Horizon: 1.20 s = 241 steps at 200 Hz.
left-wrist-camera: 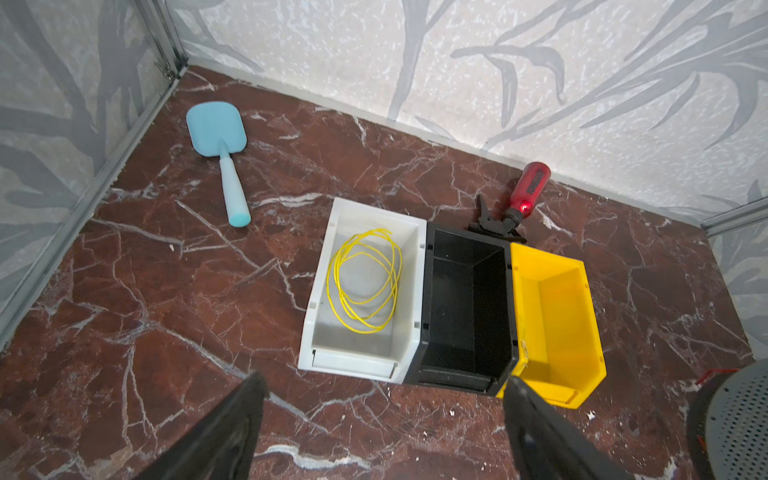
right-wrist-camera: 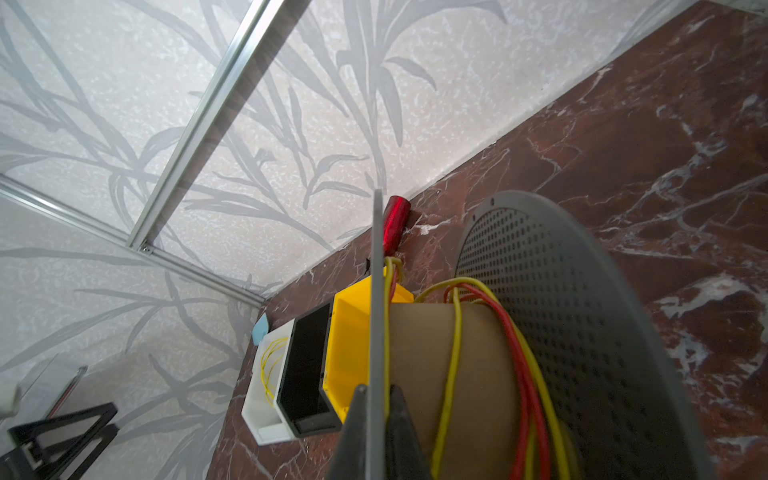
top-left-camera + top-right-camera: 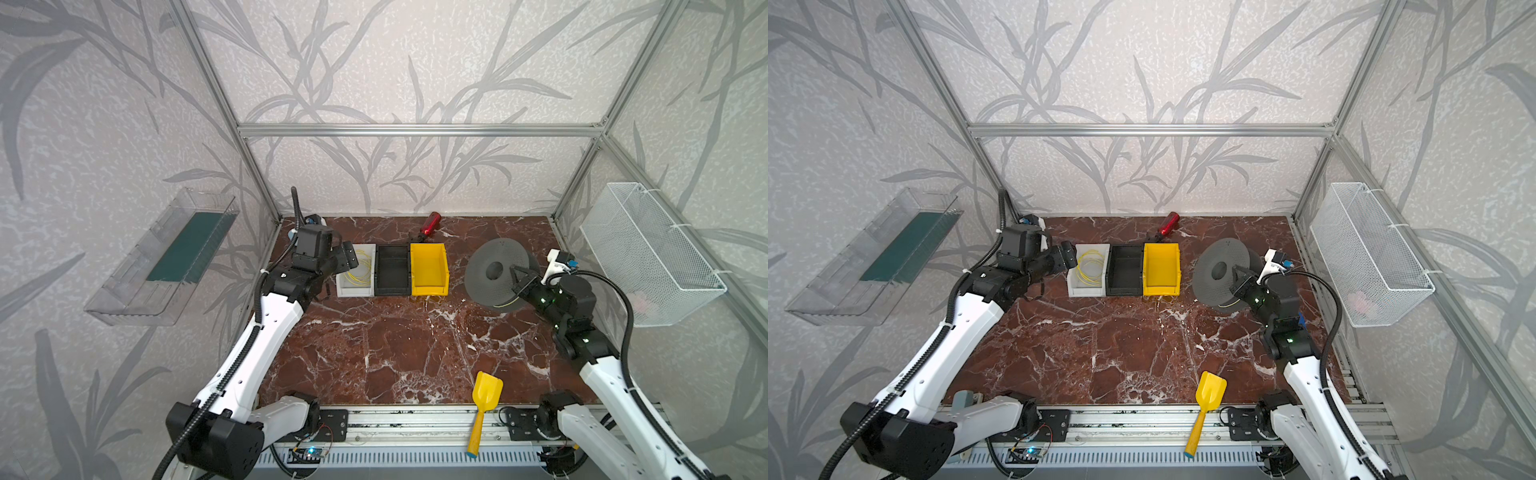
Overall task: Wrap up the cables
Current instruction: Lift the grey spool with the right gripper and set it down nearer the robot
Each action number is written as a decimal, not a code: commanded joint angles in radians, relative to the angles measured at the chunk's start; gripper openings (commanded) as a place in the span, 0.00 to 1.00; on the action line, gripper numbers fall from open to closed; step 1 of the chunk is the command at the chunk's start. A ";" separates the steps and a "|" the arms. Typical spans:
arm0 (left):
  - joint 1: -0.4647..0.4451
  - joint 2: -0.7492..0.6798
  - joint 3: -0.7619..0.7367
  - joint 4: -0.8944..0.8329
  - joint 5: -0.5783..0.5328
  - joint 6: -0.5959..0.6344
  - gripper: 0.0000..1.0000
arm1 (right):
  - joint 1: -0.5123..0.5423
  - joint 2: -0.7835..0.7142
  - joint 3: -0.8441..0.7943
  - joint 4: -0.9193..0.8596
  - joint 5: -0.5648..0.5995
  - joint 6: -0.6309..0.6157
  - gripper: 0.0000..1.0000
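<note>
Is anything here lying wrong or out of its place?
The red spray bottle lies on its side by the back wall, behind the black bin. The yellow shovel sticks out over the table at its front edge.

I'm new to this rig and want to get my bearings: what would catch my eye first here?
The thin yellow wire stands out, coiled loosely in the white bin, leftmost of three bins near the back wall. Next come the grey spool on the right, its flange pinched by the right end effector, and the yellow shovel at the front edge.
</note>
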 commanded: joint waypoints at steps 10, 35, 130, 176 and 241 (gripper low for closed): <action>-0.003 -0.017 0.026 -0.117 0.031 -0.011 0.88 | 0.072 0.044 0.189 -0.196 -0.230 -0.074 0.00; -0.003 -0.012 0.016 -0.146 0.043 -0.014 0.85 | 0.227 0.171 0.242 -0.183 -0.361 -0.028 0.00; -0.003 -0.002 -0.025 -0.182 0.013 -0.013 0.82 | 0.531 0.650 0.094 0.526 -0.547 0.294 0.00; -0.003 0.015 -0.039 -0.143 0.032 -0.019 0.80 | 0.530 0.885 -0.001 0.995 -0.561 0.498 0.00; -0.003 0.044 -0.004 -0.150 0.019 0.000 0.80 | 0.520 1.110 -0.072 1.154 -0.556 0.470 0.00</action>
